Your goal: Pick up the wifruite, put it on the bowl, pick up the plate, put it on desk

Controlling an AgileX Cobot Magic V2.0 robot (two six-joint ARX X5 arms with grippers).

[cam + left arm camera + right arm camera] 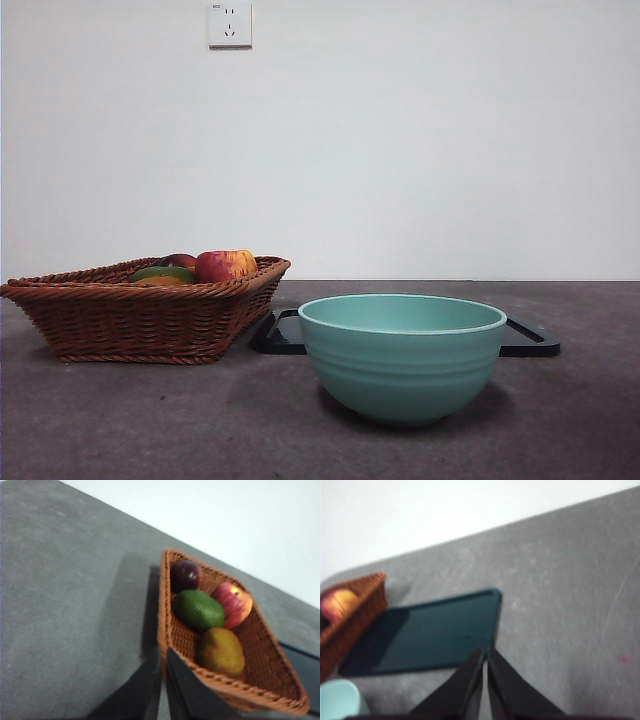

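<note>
1. nearest the front camera stands the teal-green bowl (402, 355) on the desk (150, 420), upright, with nothing visible above its rim from this level.
2. behind the bowl, flat on the desk, lies a dark rectangular plate (530, 340), its corners showing on either side of the bowl.
3. left gripper (163, 652): jaws pressed together, nothing between them, hanging above the desk just at the near edge of the wicker basket (167, 610).
4. wifruite (220, 651): inside the basket, just beyond the left gripper's tips and the closest fruit to them. past it lie a green fruit (198, 610) and a red-and-yellow apple (232, 604), which touch each other; a dark purple fruit (186, 575) lies farthest from the tips.
5. right gripper (485, 652): jaws closed together and empty, held over the near edge of the plate (427, 632), which extends ahead of the tips toward the basket.
6. neither arm shows in the front view.
</note>
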